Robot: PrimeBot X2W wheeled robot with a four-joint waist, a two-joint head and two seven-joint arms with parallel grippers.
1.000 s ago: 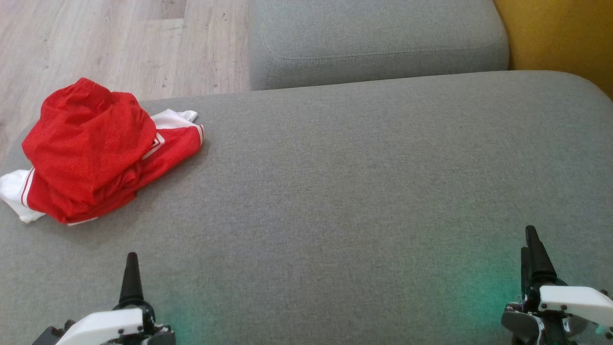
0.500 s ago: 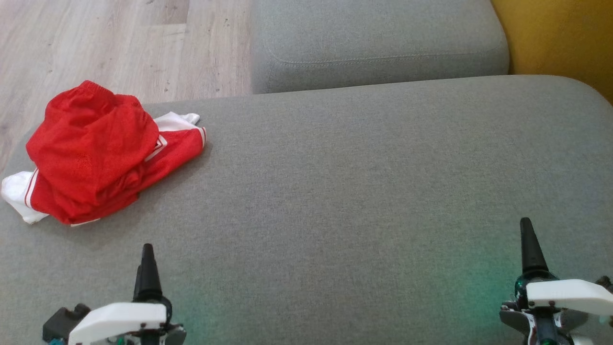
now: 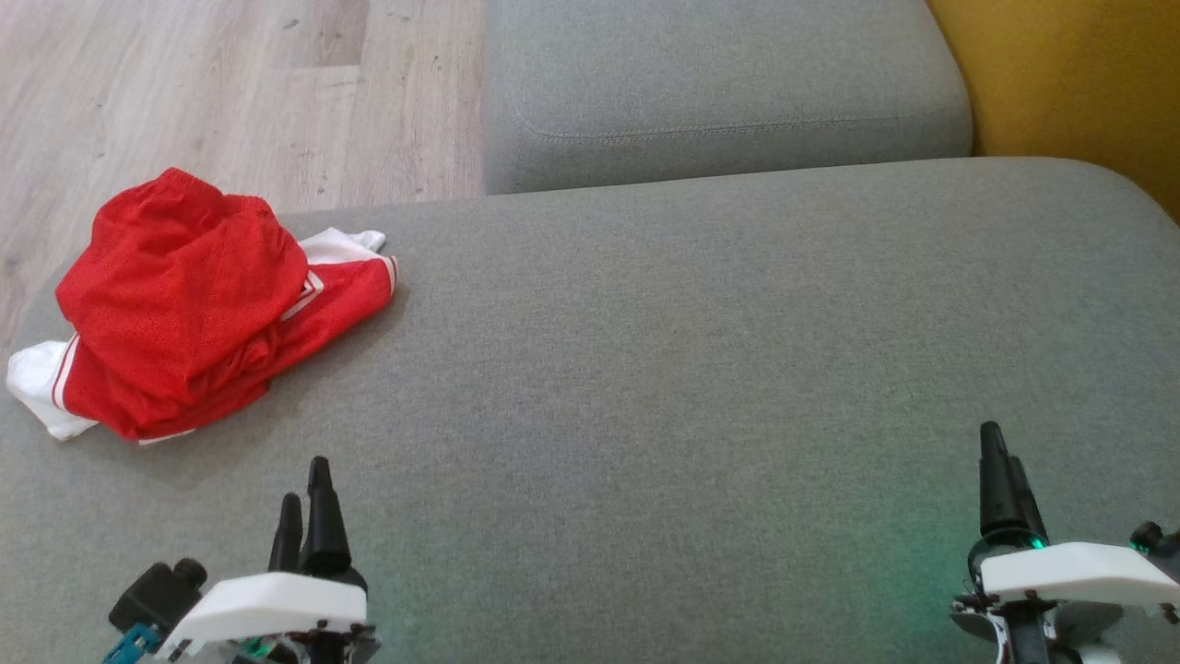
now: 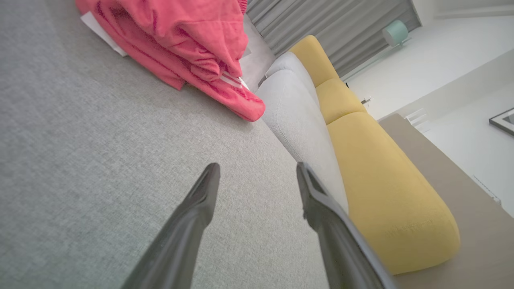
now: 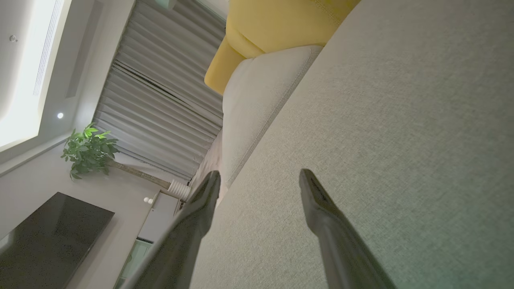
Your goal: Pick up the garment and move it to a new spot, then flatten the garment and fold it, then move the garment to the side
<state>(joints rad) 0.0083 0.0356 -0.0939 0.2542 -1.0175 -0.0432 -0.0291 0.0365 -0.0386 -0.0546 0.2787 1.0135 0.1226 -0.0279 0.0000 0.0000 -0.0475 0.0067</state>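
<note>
1. Lying in a crumpled heap at the far left corner of the grey sofa seat [image 3: 691, 369], the red and white garment [image 3: 184, 304] sits close to the edge, with the wooden floor [image 3: 184, 92] just beyond; nothing touches it.
2. The left gripper [image 3: 305, 484] hovers over bare cushion, near the heap but apart from it; in its wrist view the fingers stand spread with nothing between them.
3. The right gripper [image 3: 1003, 447] sits well apart on the other side of the seat; its fingers are likewise spread and empty.
4. By the look of things the pick-up has not begun; the left arm seems the likelier one to reach.
5. What could go wrong: a sideways nudge from a finger could push the heap over the edge onto the floor; pinching only the top layer could lift one fold and leave the rest dragging; closing too deep could catch the cushion fabric along with the cloth; the smooth-looking mesh may slide out of a shallow grip.
</note>
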